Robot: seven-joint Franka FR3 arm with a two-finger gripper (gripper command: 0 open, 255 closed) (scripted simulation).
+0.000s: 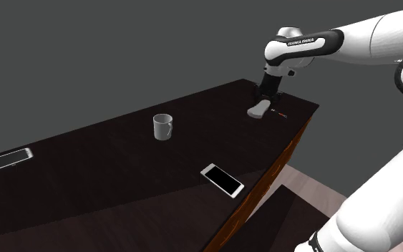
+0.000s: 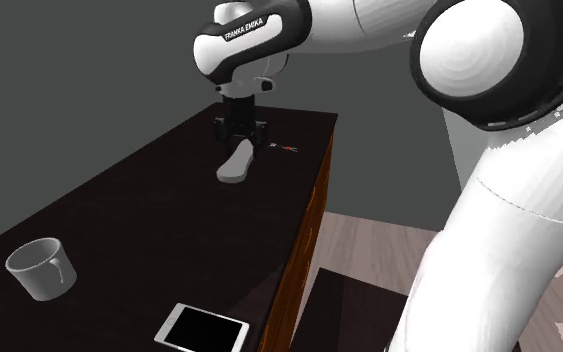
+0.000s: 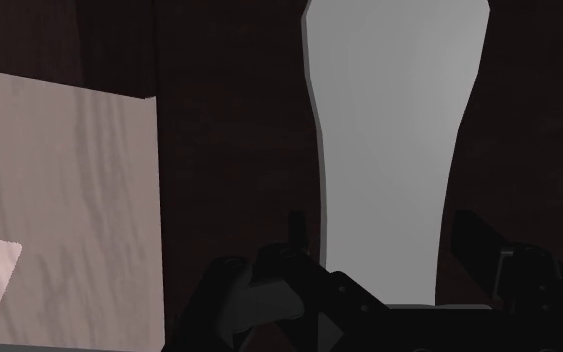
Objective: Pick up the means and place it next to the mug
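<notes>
Grey slab (image 1: 260, 109) (image 2: 236, 163) lies on the dark desk (image 1: 107, 165) (image 2: 119, 210) directly under the tool (image 1: 268, 96) (image 2: 237, 136), close to a desk corner. It is plain grey, long, narrow at the end by the tool and wider at the far end.

Tool (image 3: 381, 225) points down, fingers spread. In the wrist view the slab's (image 3: 394, 150) narrow end sits between the two fingers (image 3: 295, 228), with a thin dark strip showing on each side, so they bracket it without pinching it.

Just beside the tool, toward the desk edge: a small dark item with red marks (image 1: 279, 113) (image 2: 281, 148), too small to name.

Mug (image 1: 163, 127) (image 2: 41, 268), grey, upright, stands well apart from the tool, further along the desk.

Phone (image 1: 222, 180) (image 2: 202, 329), white rim and black screen, lies flat at the desk edge, well apart from the tool and from the mug. A second flat device (image 1: 3, 161) lies farthest from the tool.

Pale wood floor (image 3: 59, 200) (image 2: 369, 240) shows past the desk edge, beside the tool.
</notes>
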